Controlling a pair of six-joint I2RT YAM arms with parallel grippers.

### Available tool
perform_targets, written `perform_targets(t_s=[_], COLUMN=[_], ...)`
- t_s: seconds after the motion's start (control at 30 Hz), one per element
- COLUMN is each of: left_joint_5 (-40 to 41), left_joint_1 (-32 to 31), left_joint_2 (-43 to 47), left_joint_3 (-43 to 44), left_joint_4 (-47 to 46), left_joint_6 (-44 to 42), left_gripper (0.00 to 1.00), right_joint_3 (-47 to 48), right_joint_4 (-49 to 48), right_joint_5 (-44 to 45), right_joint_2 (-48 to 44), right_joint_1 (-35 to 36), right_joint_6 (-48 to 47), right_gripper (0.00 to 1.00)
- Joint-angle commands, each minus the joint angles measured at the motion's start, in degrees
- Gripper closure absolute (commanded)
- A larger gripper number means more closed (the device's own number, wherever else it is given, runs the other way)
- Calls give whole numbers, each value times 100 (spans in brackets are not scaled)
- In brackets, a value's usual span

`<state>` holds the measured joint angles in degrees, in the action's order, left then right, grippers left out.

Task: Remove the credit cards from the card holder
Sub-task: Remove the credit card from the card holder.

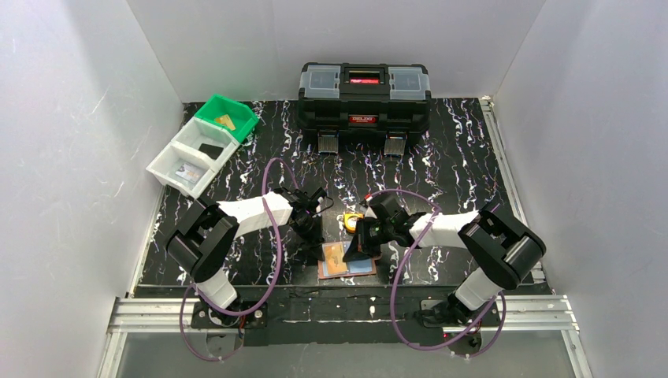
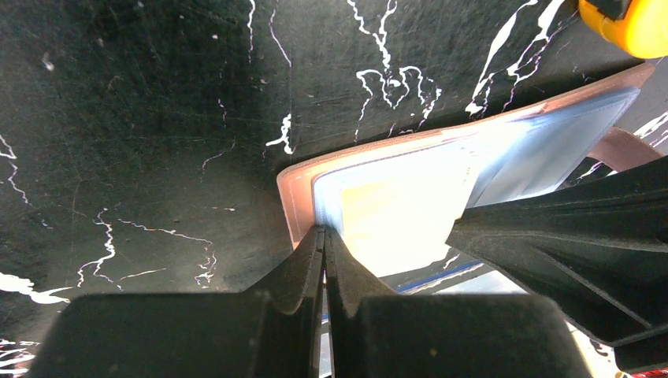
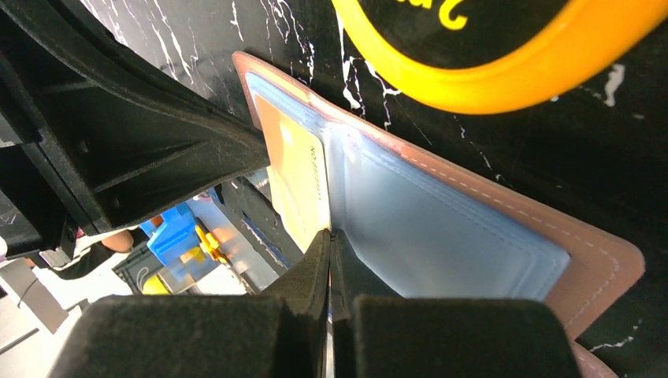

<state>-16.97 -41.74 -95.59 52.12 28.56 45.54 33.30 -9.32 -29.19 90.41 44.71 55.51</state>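
The tan-brown card holder (image 1: 347, 261) lies open near the table's front edge, its pale blue clear sleeves (image 3: 441, 228) showing. A gold-tan credit card (image 3: 293, 169) sits in a sleeve; it also shows in the left wrist view (image 2: 378, 209). My left gripper (image 2: 323, 233) is shut, its tips pinching the left corner of the card holder's sleeve (image 2: 317, 201). My right gripper (image 3: 330, 235) is shut, its tips pinching the gold-tan card's edge where it borders the blue sleeve. In the top view the left gripper (image 1: 312, 230) and the right gripper (image 1: 365, 246) flank the holder.
A round yellow tape measure (image 1: 352, 222) lies just behind the holder. A black toolbox (image 1: 364, 96) stands at the back. At the back left, a green bin (image 1: 236, 126) holds a gold card and white bins (image 1: 169, 161) hold a black and a whitish card.
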Motion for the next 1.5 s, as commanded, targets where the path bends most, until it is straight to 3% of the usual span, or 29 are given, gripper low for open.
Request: perform_targets(t_s=[0.0,0.57,0.6,0.73,0.9,1.1,1.27,1.47], left_joint_5=[773,772,762,730,708,685,711,761], left_joint_1=[-53,3,6,7,8,7,4,8], left_joint_2=[-465,-495,-505,-532,-547,-582,-580,-590], left_joint_3=[-399,-404,-392,-371,-352,-328,-335,-336], left_joint_4=[192,221,221,194,185,158,176,213], left_joint_6=[-208,-291,-285,-283,-294,-282,-274,-278], left_gripper=[100,100,100,100,100,100,100,100], right_joint_3=[-3,-234,-224,-201,-174,-189,-262,-404], right_joint_4=[-37,169,123,-130,-357,-654,-530,-159], right_joint_5=[119,245,194,-39,-190,-357,-230,62], right_joint_2=[-195,-424,-394,-221,29,219,41,-386], right_joint_1=[22,-221,-225,-226,-226,-226,-233,-340], right_joint_6=[-43,-218,-216,-149,-64,64,59,-100], right_gripper=[99,99,98,76,72,73,87,94])
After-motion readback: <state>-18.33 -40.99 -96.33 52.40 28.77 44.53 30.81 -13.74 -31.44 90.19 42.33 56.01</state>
